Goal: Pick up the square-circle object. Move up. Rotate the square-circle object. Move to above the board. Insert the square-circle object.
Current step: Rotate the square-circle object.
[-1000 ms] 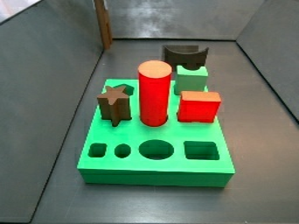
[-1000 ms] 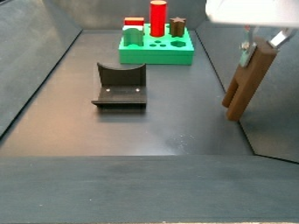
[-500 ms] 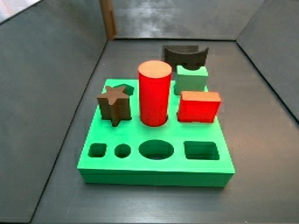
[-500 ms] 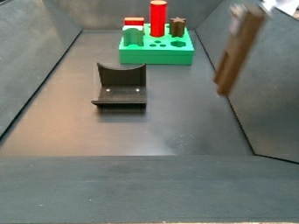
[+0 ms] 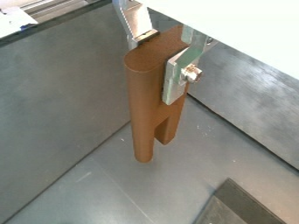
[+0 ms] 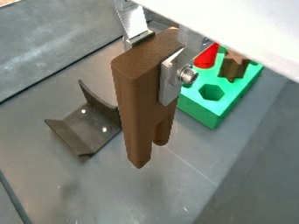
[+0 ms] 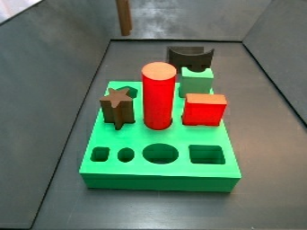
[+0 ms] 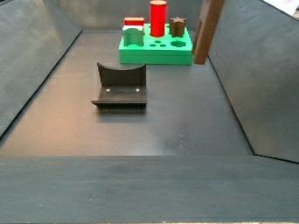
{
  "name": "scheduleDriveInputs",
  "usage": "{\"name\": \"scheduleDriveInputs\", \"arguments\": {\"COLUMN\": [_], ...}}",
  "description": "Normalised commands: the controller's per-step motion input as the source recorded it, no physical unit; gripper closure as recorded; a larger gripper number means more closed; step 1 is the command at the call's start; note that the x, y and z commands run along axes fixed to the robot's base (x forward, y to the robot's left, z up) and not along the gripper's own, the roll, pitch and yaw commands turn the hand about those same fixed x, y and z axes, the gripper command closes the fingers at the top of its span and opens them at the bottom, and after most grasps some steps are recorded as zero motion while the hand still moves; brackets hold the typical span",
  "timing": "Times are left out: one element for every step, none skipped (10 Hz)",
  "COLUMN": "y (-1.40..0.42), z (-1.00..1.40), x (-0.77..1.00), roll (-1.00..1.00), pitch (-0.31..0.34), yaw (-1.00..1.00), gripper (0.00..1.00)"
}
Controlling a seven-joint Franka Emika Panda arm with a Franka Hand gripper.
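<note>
In a wrist view the gripper (image 5: 158, 63) is clamped on the square-circle object (image 5: 152, 101) – one silver finger plate (image 5: 179, 73) w/ a screw presses on its flat side, and another finger shows at the top of the piece. The brown piece hangs upright, prongs pointing down, well above the grey floor (image 5: 70, 166). A dark corner, prob. the fixture, shows at the frame edge below the piece; I cannot tell more.

In a wrist view the same grip is seen: the gripper (image 6: 156, 58) holds the square-circle object (image 6: 142, 101) near its upper end, and the slot between the two prongs is visible at the low end. Beside the piece, on the floor, lies the fixture (image 6: 84, 131). On the other side of the piece is the board (image 6: 225, 91), w/ a red piece (image 6: 207, 56) and a dark brown block (image 6: 237, 65) on it.

In a side view the board (image 7: 162, 166) fills the middle, carrying the red cylinder (image 7: 159, 95), star block (image 7: 117, 104), red cube and green cube. The square-circle object (image 7: 122, 15) shows only as a brown strip far behind the board, at the top edge; gripper not visible here.

In a side view the square-circle object (image 8: 209, 31) hangs upright just beside the board (image 8: 156, 52), on its side away from the fixture (image 8: 119, 86) – the fixture stands on the floor nearer to the camera than the board. The gripper is out of the frame.
</note>
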Motion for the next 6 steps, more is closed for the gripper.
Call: {"name": "scheduleDriveInputs", "arguments": {"y": [-0.09,-0.05,-0.04,-0.03,0.0,0.01], "z": [0.06,0.04,0.03,0.02,0.0,0.02], "x": [0.52,0.39,0.34,0.22,0.0,-0.08], "roll": [-0.1,-0.08,-0.09,-0.09,-0.02,-0.01], "pitch": [0.125,0.136,0.139,0.141,0.371,0.328], "yaw": [0.01,0.01,0.01,0.02,0.06,0.06], "gripper": [1.0,1.0,1.0,1.0,1.0,1.0]}}
